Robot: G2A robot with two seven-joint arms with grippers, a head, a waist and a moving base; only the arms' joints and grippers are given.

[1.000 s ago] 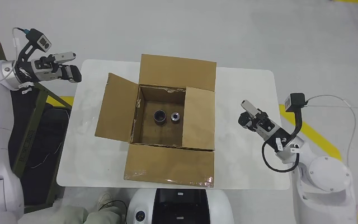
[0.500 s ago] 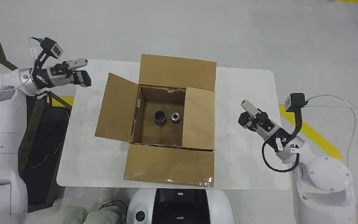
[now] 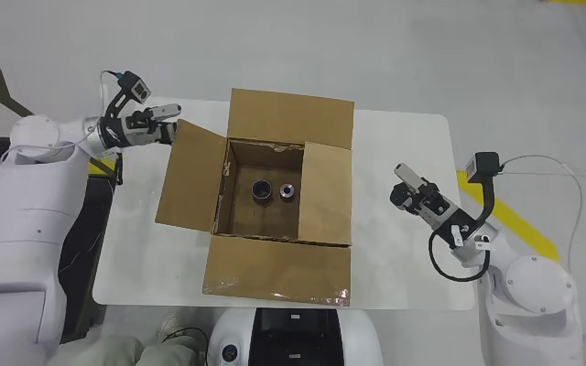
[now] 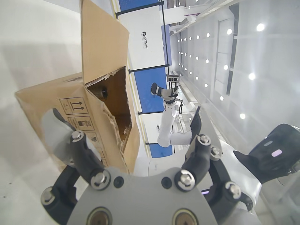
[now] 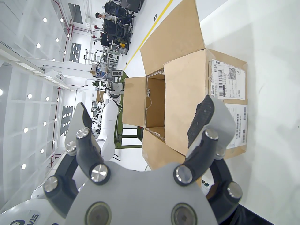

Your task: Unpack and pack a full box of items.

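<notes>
White table (image 3: 403, 265) carries the open box (image 3: 291, 117), two round items (image 3: 262, 191) on its floor. My left gripper (image 3: 172, 123), by a flap (image 3: 190, 178), and right gripper (image 3: 400, 183) hang spread, empty; closing the box seems next: fold that flap in

**Illumination: bright, diffuse, from overhead**

In the top view the white table (image 3: 403, 265) is evenly lit and close to overexposure. The only deep shade lies inside the open box (image 3: 265, 197), and it is darkest along the inner walls. In the left wrist view, rows of round ceiling lamps (image 4: 256, 27) burn out to white spots with a faint haze, and the box casts a soft grey shadow on the table. In the right wrist view a similar pale shadow lies beside the box. Both wrist views show strong wide-angle distortion: the blue wall panels (image 4: 150, 87) and other straight lines bow near the frame edges.
</notes>
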